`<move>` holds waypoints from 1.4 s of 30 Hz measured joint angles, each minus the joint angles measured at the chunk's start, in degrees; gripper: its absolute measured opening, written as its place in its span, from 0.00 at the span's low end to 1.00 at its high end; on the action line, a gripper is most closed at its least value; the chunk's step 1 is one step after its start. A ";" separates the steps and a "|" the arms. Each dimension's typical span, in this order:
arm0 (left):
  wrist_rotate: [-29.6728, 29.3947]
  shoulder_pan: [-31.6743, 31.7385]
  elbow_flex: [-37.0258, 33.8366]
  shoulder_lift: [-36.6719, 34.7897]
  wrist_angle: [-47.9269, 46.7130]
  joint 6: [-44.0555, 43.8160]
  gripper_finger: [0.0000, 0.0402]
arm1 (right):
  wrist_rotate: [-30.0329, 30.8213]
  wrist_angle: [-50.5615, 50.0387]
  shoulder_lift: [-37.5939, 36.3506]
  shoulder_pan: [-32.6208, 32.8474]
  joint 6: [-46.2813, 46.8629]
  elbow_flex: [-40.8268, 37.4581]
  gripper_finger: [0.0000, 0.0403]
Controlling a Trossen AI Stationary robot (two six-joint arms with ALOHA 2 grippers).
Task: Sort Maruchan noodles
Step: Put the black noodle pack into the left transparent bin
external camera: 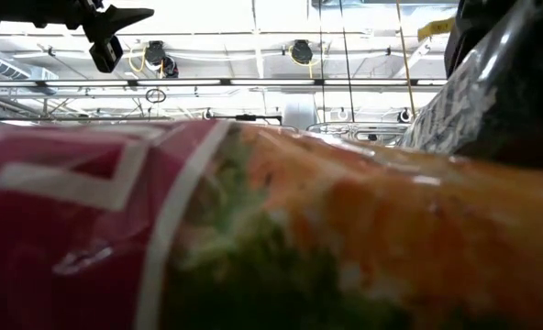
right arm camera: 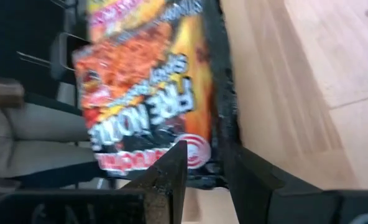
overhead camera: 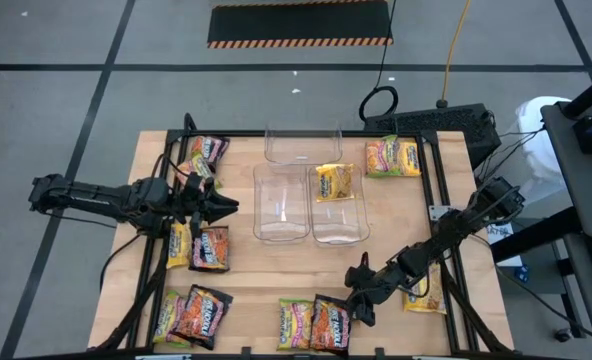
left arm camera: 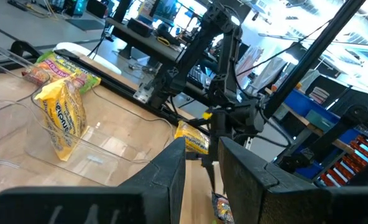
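Pressed right against the low camera is a glossy pink, green and orange plastic noodle packet [external camera: 253,229], blotting out roughly the lower two thirds of that view. Your right gripper [overhead camera: 359,298] hangs low over the near table edge, and just beside its tips, slightly nearer you, lies the dark brown and orange flat rectangular Maruchan packet [overhead camera: 330,324], side by side with a pink-green one [overhead camera: 294,322]. In the right wrist view that dark packet [right arm camera: 150,81] sits straight ahead of the two fingers, its long axis running across the hand, roughly crosswise to the fingers. The fingers stand narrow, a slim gap between them, holding nothing. You would likely need to spread them before closing on the packet.

Your left gripper [overhead camera: 214,205] hovers on the far side of the table from that packet, fingers close together and empty, with another dark packet [overhead camera: 210,247] just below it. Beyond its tips stand the clear plastic bins [overhead camera: 282,203]; one holds a yellow packet [overhead camera: 334,182]. For the dark packet at the near edge, your right arm is plainly nearer.
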 joint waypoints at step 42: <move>0.04 0.01 0.00 0.02 0.00 -0.92 0.25 | -0.11 2.64 1.17 -4.87 -12.45 0.00 0.25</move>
